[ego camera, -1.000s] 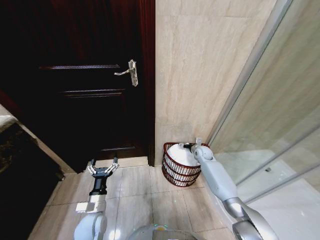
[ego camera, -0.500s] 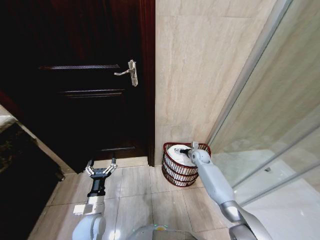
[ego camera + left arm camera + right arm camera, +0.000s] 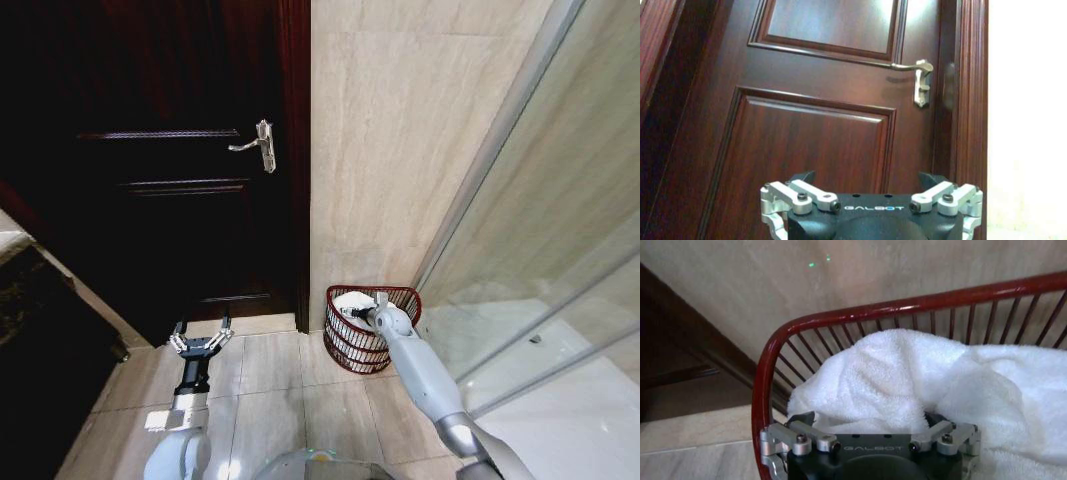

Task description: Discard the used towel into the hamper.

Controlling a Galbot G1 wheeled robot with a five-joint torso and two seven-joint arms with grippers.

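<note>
The white towel (image 3: 351, 299) lies bunched inside the hamper (image 3: 350, 345), a dark reddish-brown wire basket on the floor in the corner beside the door. My right gripper (image 3: 359, 312) reaches over the hamper's near rim. In the right wrist view the gripper (image 3: 868, 416) is open, its fingers spread to either side of a fold of towel (image 3: 907, 375), with the hamper's rim (image 3: 860, 312) curving behind. My left gripper (image 3: 203, 329) hangs open over the floor tiles in front of the door, nothing in it, and shows open in its own view (image 3: 868, 178).
A dark wooden door (image 3: 180, 160) with a metal lever handle (image 3: 258, 143) stands left of the hamper. A beige tiled wall (image 3: 400, 150) is behind it and a glass shower panel (image 3: 560, 260) runs along the right. A dark counter edge (image 3: 30, 330) is at far left.
My right arm has drawn back and left across the hamper, and the towel now sits lower in the basket. The left arm has barely moved.
</note>
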